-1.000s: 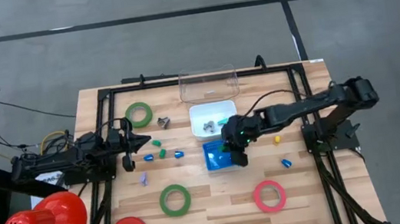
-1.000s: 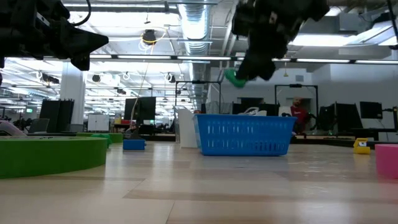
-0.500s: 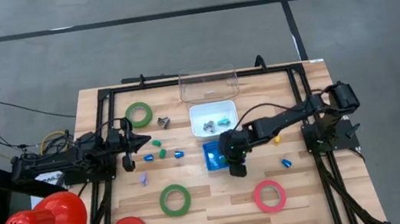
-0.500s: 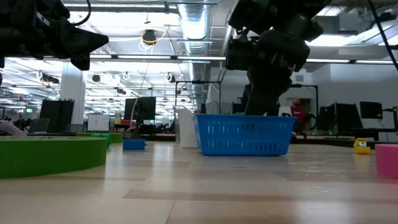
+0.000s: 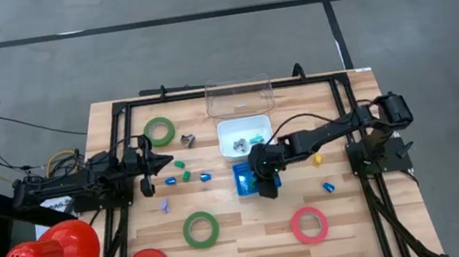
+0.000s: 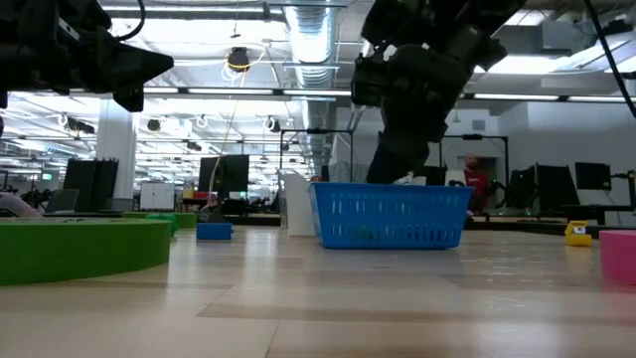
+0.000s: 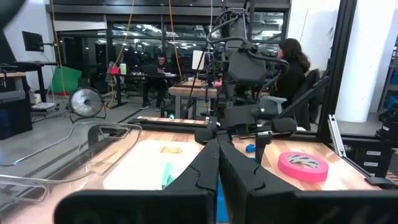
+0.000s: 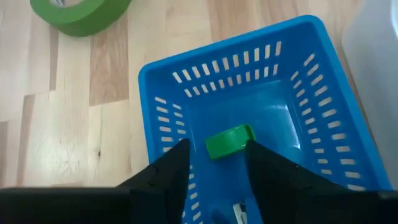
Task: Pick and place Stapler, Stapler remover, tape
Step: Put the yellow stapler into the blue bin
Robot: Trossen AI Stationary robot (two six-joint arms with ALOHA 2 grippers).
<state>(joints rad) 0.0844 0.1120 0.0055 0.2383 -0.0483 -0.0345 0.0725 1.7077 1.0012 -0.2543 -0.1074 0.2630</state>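
Right wrist view: right gripper [image 8: 214, 163] over the blue basket [image 8: 155, 87], fingers apart, green piece [image 8: 229, 142] lying loose just ahead, probably released, long axis crosswise.

Under my claw [image 8: 214, 163] the blue basket [image 8: 311, 81] is looking like glossy slotted plastic, sitting on the tabletop [image 8: 56, 130] of pale, matt wood planks.
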